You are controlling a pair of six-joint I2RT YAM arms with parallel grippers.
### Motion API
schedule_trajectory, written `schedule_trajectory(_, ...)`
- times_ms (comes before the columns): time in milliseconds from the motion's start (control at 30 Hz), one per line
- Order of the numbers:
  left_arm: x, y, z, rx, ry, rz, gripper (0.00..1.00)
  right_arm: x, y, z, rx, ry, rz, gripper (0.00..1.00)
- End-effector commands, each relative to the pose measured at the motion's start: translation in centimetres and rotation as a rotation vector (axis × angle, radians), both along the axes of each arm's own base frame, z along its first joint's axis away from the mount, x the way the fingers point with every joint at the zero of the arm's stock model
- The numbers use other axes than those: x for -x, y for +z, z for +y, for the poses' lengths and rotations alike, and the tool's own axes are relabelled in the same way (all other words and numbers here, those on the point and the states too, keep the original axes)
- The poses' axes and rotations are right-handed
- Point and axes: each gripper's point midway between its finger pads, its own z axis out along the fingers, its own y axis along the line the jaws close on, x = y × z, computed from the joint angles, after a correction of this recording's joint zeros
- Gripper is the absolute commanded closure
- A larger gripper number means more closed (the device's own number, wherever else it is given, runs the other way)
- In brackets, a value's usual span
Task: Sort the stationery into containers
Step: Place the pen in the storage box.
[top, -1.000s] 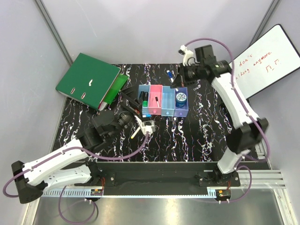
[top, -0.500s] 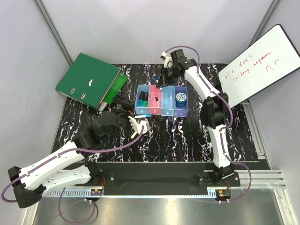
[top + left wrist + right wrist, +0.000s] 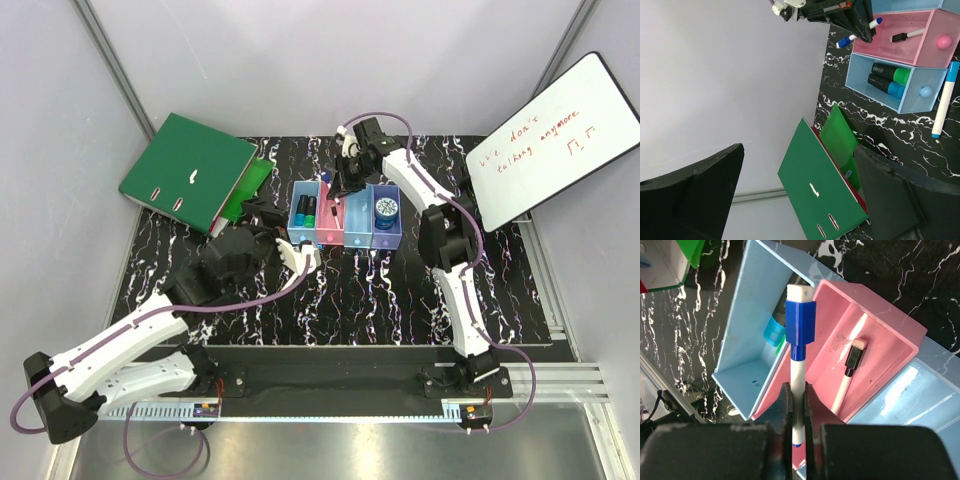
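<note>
– Grip on the blue-capped pen (image 3: 799, 340)?

– Held tight in the right pincer (image 3: 797, 390), closed right down on the white barrel, cap end sticking out past the fingertips. Hung over the far end of the pink bin (image 3: 880, 335), in the row near the middle of the table's (image 3: 400, 290) far edge.

– Meant for the pink bin, at a guess?

– Probably, going by the black-capped marker (image 3: 849, 371) lying in there. Needed to bring the cap end in past the far wall first, then lower it inside the walls before letting go. Risked a bounce off the rim otherwise, or a drop outside the bin.

– Left pincer (image 3: 796, 165)?

– Stood wide open, with nothing in it, near the row's left end.

– Anything caught by only one camera?

– Saw from the left wrist a second white pen (image 3: 944, 100), apparently lying on the table just beside the row's near side. Could not find it from the right wrist. Saw only from above the blue tin (image 3: 386, 208), sitting in the purple bin (image 3: 388, 238) at the row's right end.
</note>
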Motion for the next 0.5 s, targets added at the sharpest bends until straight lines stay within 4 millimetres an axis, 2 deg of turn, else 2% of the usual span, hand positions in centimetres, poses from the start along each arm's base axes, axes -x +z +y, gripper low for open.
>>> schedule_trajectory(0,-0.6,3.6,-0.5,0.084,-0.015,-0.071,0.01,1.1,0.0,0.6,0.001,0.016,0.003,1.00)
schedule_trajectory(200,-0.9,4.2,-0.5,0.094,-0.014,-0.088,0.01,2.7,-0.3,0.4,0.011,0.027,0.033,1.00)
schedule_trajectory(400,-0.9,4.0,-0.5,0.104,-0.019,-0.088,0.01,2.3,0.5,0.6,0.005,0.030,0.008,1.00)
schedule_trajectory(467,-1.0,3.9,-0.6,0.107,-0.020,-0.085,0.01,2.4,0.7,0.7,0.001,0.038,0.002,0.70)
